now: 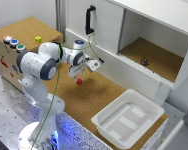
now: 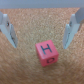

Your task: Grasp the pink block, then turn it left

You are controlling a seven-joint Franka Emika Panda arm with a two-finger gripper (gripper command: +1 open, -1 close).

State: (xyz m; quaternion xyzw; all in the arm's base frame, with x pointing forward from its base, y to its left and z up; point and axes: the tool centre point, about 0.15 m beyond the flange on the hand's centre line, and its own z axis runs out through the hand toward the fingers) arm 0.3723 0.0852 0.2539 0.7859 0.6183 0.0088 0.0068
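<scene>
Pink block on cork, centred between spread fingers of gripper, untouched; faces skewed to finger line.

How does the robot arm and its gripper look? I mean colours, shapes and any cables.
The arm is white with rounded, bulky segments and dark joint bands. A thin green cable runs along it. The gripper is white and grey; its fingers are slim, flat, pale blue-grey.
</scene>
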